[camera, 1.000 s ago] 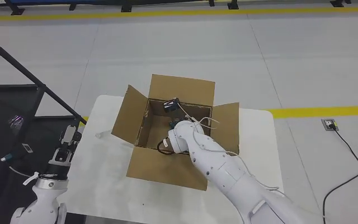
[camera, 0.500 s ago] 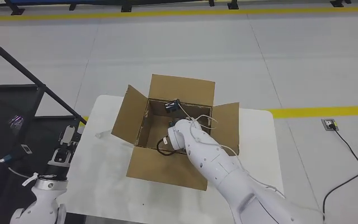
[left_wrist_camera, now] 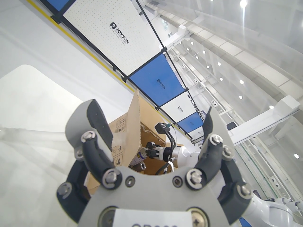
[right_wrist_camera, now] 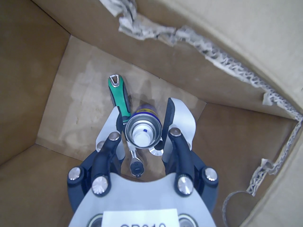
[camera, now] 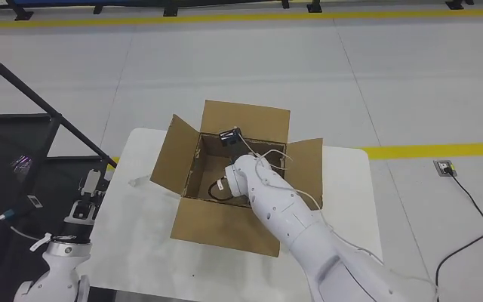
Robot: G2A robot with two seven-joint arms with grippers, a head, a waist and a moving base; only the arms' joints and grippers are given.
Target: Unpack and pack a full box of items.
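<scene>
Right gripper (right_wrist_camera: 143, 112) is down inside the open cardboard box (camera: 245, 118), fingers loosely around a spray can (right_wrist_camera: 143, 129) whose metal top and white nozzle face the wrist. A green-handled ratchet (right_wrist_camera: 119, 95) lies on the box floor just beside the can; I cannot tell whether they touch. Box walls stand well apart from the fingers on each side, a torn corrugated rim (right_wrist_camera: 213, 48) runs ragged along one wall, and all four flaps splay outward over the white table (camera: 143, 226). Left gripper (left_wrist_camera: 150, 110) hangs beyond the table's left edge, well apart from the box, fingers spread and holding nothing.
</scene>
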